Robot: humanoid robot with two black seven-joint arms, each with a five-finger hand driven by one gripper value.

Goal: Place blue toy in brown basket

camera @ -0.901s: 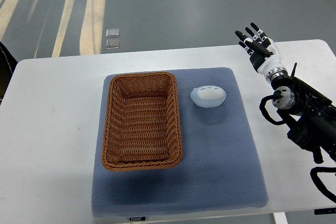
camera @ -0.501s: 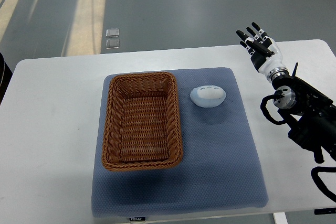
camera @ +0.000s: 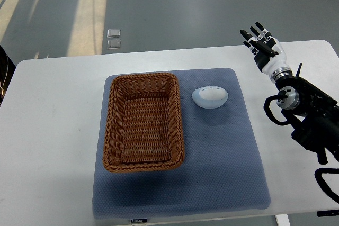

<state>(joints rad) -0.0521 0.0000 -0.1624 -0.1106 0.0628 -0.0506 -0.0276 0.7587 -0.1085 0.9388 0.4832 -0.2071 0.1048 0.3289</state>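
A pale blue, rounded toy [camera: 210, 97] lies on the blue-grey mat [camera: 222, 173], just right of the brown wicker basket [camera: 143, 121]. The basket holds nothing. My right hand [camera: 260, 43] is raised over the table's far right part, well right of the toy and beyond it, its black-tipped fingers spread and holding nothing. Its arm [camera: 307, 120] comes in from the right edge. No left arm shows.
The mat lies on a white table [camera: 47, 130] whose far edge meets a grey floor. A dark object [camera: 4, 72] shows at the left edge of the picture. Two small clear squares [camera: 113, 38] lie on the floor beyond the table.
My right hand has drifted very slightly to the right. The toy and basket have not moved.
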